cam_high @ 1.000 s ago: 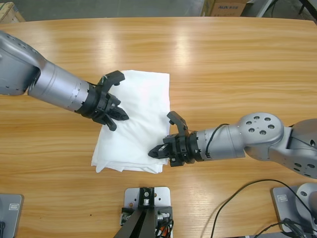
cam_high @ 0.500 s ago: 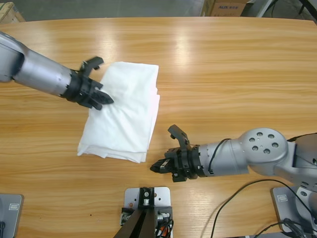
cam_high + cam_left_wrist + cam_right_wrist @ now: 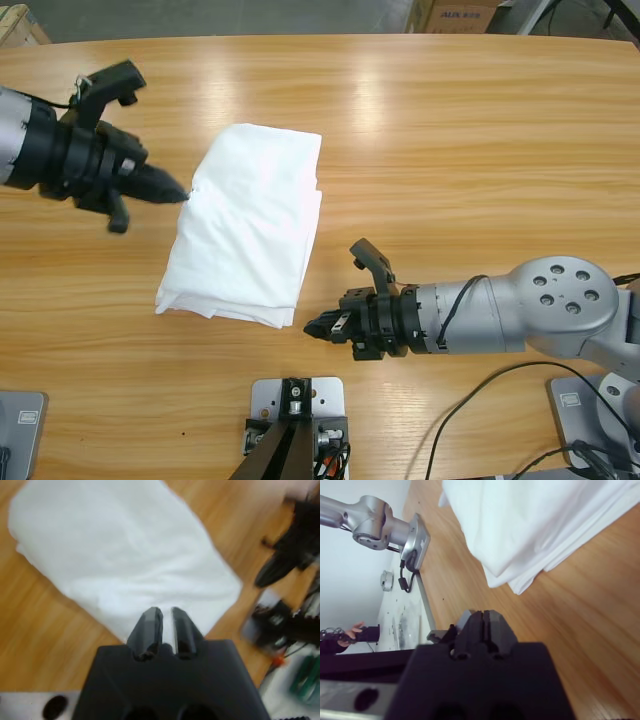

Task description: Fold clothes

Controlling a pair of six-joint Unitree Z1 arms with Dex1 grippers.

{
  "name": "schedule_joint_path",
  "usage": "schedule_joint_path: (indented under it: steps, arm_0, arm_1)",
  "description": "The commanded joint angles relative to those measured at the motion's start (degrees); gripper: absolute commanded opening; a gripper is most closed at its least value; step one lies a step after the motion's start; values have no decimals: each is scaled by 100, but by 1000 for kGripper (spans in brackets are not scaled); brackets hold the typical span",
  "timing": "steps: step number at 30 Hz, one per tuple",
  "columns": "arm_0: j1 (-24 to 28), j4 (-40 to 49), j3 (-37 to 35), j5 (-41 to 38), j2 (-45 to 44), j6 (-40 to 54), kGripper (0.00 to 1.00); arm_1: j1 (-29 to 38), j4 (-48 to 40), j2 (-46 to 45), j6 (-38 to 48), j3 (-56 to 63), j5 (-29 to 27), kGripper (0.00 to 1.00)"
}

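White cotton T-shirt [image 3: 245,228] lies folded into a compact rectangle on the wooden table [image 3: 450,130] | my left gripper [image 3: 178,192] at its edge, jaws nearly together, empty | my right gripper [image 3: 318,327] just beside the near corner, pressed together, empty | fold looks finished; at most tidying left.

Folded T-shirt [image 3: 247,225] on table [image 3: 450,130] — left tool [image 3: 180,192] at its edge, right tool [image 3: 313,327] just beside

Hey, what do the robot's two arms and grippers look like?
Both arms are silver-grey metal tubes with rounded joints. The right arm has a large round elbow cap dotted with small holes and a thin black cable along it. The left gripper and right gripper are matte black, with tapered jaws.
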Motion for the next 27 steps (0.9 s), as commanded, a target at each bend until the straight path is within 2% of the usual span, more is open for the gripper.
schedule_joint_path:
  steps: [1,3,5,6,7,8,17,20,23,27]
  arm_0:
    - [-864,1512,-1598,1391,996,3469,1000]
    - [-867,1768,-1950,1452,1156,3661,1000]
    - [-916,1983,-2140,1472,1286,3757,1000]
    - [-941,2000,-2134,1507,1305,3756,1000]
    - [-980,2037,-2134,1590,1339,3749,1000]
    - [-1020,2094,-2141,1691,1388,3742,1000]
    - [-1196,2333,-2168,1971,1580,3077,1000]
    - [-1256,2385,-2213,1967,1664,2574,1000]
    - [-1259,2482,-2300,1971,1687,2502,1000]
    - [-1263,2698,-2676,2138,1910,3193,1000]
  arm_1:
    - [52,935,-1586,-477,156,-1217,1000]
    - [73,3129,-2955,-473,-32,-1785,1000]
    - [134,6131,-4376,-663,-1027,-2465,1000]
    - [134,7604,-4725,-883,-1665,-2743,1000]
    - [136,8552,-4824,-1143,-2106,-2866,1000]
    - [138,9120,-4801,-1338,-2396,-2885,1000]
    - [136,12293,-4043,-1788,-3939,-3238,991]
    - [131,12718,-3810,-1802,-4129,-3208,995]
    - [-1,13108,-4061,-1814,-4244,-3193,987]
    - [-203,13275,-4506,-1997,-4214,-3122,997]
